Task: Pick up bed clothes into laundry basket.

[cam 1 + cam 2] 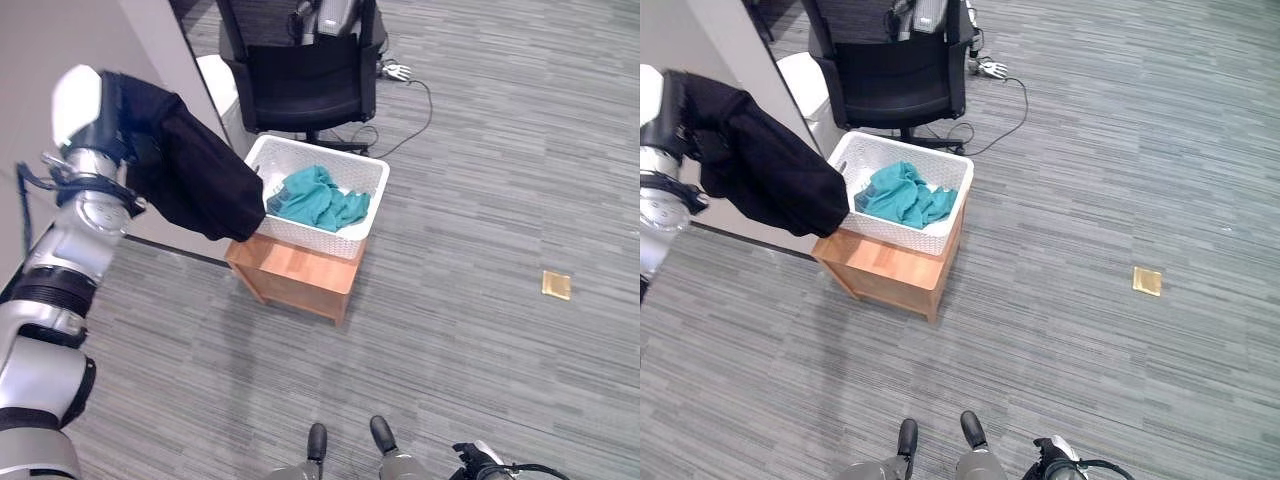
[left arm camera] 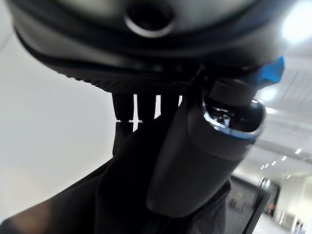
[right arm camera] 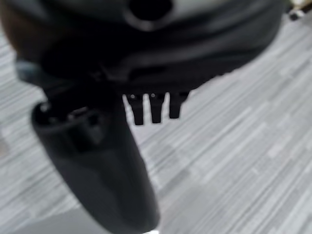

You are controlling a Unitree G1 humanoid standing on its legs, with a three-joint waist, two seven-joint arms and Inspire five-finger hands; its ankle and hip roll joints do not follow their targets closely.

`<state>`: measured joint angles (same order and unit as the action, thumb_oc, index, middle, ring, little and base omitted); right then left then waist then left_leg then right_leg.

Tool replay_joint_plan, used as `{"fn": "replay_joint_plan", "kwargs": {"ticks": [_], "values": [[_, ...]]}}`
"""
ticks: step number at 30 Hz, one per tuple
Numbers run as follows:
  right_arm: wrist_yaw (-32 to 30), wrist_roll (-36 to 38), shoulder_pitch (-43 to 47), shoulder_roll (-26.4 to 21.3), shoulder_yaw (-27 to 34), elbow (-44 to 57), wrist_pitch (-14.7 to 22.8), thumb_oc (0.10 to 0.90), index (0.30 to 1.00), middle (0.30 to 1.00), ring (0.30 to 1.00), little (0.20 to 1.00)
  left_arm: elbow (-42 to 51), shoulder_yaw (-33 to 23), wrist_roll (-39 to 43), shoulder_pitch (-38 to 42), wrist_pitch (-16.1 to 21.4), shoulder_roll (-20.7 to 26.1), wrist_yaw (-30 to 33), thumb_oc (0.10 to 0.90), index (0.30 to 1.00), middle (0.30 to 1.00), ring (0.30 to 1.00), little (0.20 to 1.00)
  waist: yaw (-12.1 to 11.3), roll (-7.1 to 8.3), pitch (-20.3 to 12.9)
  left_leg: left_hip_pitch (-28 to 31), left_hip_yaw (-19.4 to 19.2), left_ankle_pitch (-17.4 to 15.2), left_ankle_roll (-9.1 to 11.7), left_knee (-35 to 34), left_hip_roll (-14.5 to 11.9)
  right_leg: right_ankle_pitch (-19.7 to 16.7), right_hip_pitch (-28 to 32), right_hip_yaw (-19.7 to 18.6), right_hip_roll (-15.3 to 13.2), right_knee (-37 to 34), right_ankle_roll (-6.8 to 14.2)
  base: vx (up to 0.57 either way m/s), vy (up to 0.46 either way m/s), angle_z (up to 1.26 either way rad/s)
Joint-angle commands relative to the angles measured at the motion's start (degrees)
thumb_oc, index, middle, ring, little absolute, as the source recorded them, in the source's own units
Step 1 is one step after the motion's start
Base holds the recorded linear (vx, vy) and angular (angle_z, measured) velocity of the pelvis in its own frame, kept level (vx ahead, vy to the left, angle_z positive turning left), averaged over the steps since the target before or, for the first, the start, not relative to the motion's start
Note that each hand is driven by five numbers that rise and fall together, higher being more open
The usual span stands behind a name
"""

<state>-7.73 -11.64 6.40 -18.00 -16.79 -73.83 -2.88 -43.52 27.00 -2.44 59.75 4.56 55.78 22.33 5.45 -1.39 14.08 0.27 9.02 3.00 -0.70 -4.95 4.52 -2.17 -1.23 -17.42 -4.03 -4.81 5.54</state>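
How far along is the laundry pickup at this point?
Done: a teal garment lies in the white basket on the wooden stool. In hand: the left hand carries a black garment beside the basket's rim. Left: dropping it in. The right hand is empty.

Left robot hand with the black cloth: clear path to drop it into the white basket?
Probably yes. The left robot hand holds the black cloth beside the open-topped basket; only teal cloth lies inside.
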Motion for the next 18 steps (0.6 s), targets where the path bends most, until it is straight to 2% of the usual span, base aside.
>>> {"fn": "replay_joint_plan", "kwargs": {"ticks": [1, 2, 3, 4, 5, 6, 9, 10, 11, 12, 18], "values": [[-0.56, 0.45, -3.40, -3.38, 0.33, -1.49, -0.91, 0.800, 0.900, 0.900, 0.900, 0.900, 3.59, -1.08, -1.05, 13.22, 2.70, 7.18, 7.52, 0.400, 0.300, 0.300, 0.300, 0.300, -1.24, -2.85, -4.84, -4.80, -0.93, -0.35, 1.96, -0.05, -2.23, 3.32, -1.65, 6.69, 1.85, 13.08, 5.29, 0.02, 0.043, -0.52], [-0.52, 0.34, -3.38, -3.43, 0.63, -1.42, -0.71, 0.800, 0.900, 0.900, 0.900, 0.900, 3.78, -0.91, -1.12, 13.75, 2.61, 8.11, 7.60, 0.400, 0.300, 0.300, 0.300, 0.300, -1.14, -3.48, -4.37, -3.89, -1.84, -0.55, 2.07, -0.05, -3.04, 2.38, -3.38, 9.32, 1.56, 16.07, 6.42, 0.09, 0.063, -0.80], [-0.39, -0.45, -2.94, -3.13, 0.89, -1.00, -0.72, 0.800, 0.900, 0.900, 0.900, 0.900, 4.52, -1.61, -0.91, 13.50, 2.18, 9.61, 8.06, 0.400, 0.300, 0.300, 0.300, 0.300, -0.43, -4.41, -3.69, -1.53, -2.88, -1.98, 2.58, -0.05, -4.01, 2.59, -6.52, 15.17, -0.04, 16.20, 6.90, 0.17, 0.060, -0.86], [-0.52, -0.85, -2.81, -2.97, 0.36, -1.04, -0.81, 0.800, 0.900, 0.900, 0.900, 0.900, 4.53, -1.27, -0.76, 14.22, 2.09, 9.56, 8.37, 0.400, 0.300, 0.300, 0.300, 0.300, -0.02, -4.62, -3.71, -0.85, -2.91, -2.18, 2.63, -0.05, -3.67, 2.84, -7.67, 16.51, 0.14, 13.07, 5.55, 0.17, 0.018, -0.85], [-0.54, -0.85, -2.78, -2.85, 0.36, -1.08, -0.81, 0.800, 0.900, 0.900, 0.900, 0.900, 4.38, -0.92, -0.71, 14.55, 2.10, 9.56, 8.38, 0.400, 0.300, 0.300, 0.300, 0.300, 0.36, -4.69, -3.58, -0.63, -2.46, -2.44, 2.69, -0.05, -3.84, 2.89, -7.06, 17.03, 0.24, 12.59, 5.42, 0.22, -0.043, -0.70], [-0.34, -1.37, -3.61, -2.71, -0.72, -1.48, -0.84, 0.800, 0.900, 0.900, 0.900, 0.900, 3.93, 1.17, -0.92, 16.73, 2.41, 7.96, 8.32, 0.400, 0.300, 0.300, 0.300, 0.300, 1.35, -4.35, -3.70, 0.06, -1.40, -3.39, 2.41, -0.05, -3.02, 1.84, -6.87, 17.18, 0.75, 5.81, 3.91, 0.19, -0.067, -0.49], [-0.14, -1.25, -3.77, -2.25, -0.93, -1.35, -1.08, 0.800, 0.900, 0.900, 0.900, 0.900, 4.77, 0.66, -0.11, 17.20, 2.64, 7.53, 8.84, 0.400, 0.300, 0.300, 0.300, 0.300, 1.56, -3.84, -4.37, 0.04, -2.08, -3.90, 2.62, -0.05, -3.38, -0.26, -5.24, 17.62, 0.20, 1.98, 3.93, 0.11, -0.082, -0.06], [-0.11, -0.65, 0.09, -2.89, -1.86, -0.95, -1.09, 0.800, 0.900, 0.900, 0.900, 0.900, 4.93, 1.07, -0.13, 18.49, 2.36, 6.15, 8.91, 0.400, 0.300, 0.300, 0.300, 0.300, 0.75, -3.79, -4.94, -0.11, -1.69, -3.99, 2.72, -0.05, -3.66, -0.60, -5.10, 17.40, 0.52, 0.62, 3.80, 0.11, -0.142, 0.12], [0.33, -1.18, 0.21, -2.37, -3.51, 0.48, -0.12, 0.800, 0.900, 0.900, 0.900, 0.900, 2.75, 2.63, 0.12, 20.72, 1.88, 5.34, 9.01, 0.400, 0.300, 0.300, 0.300, 0.300, 0.44, -3.70, -5.50, -0.13, -1.90, -4.19, 2.84, -0.05, -4.01, -0.81, -5.08, 17.62, 0.48, 0.06, 3.80, 0.17, -0.128, 0.06], [0.52, -0.33, -0.49, -2.87, -3.07, 0.71, 0.52, 0.800, 0.900, 0.900, 0.900, 0.900, -3.33, 5.89, 1.15, 24.51, 1.43, 5.15, 7.95, 0.400, 0.300, 0.300, 0.300, 0.300, 0.80, -3.77, -6.58, 0.10, -2.69, -4.61, 3.07, -0.05, -4.61, -0.65, -4.85, 17.48, 0.60, -0.19, 3.77, 0.13, -0.081, 0.02], [-0.55, 0.40, -1.66, -4.15, -1.33, 0.46, 1.23, 0.800, 0.900, 0.900, 0.900, 0.900, -11.15, 11.96, 2.31, 29.99, 1.31, 7.95, 5.74, 0.400, 0.300, 0.300, 0.300, 0.300, 2.18, -4.35, -7.56, 0.14, -4.03, -4.91, 3.85, -0.05, -5.87, 0.09, -4.12, 16.64, 1.15, -0.19, 3.41, 0.09, -0.035, -0.22]]}}
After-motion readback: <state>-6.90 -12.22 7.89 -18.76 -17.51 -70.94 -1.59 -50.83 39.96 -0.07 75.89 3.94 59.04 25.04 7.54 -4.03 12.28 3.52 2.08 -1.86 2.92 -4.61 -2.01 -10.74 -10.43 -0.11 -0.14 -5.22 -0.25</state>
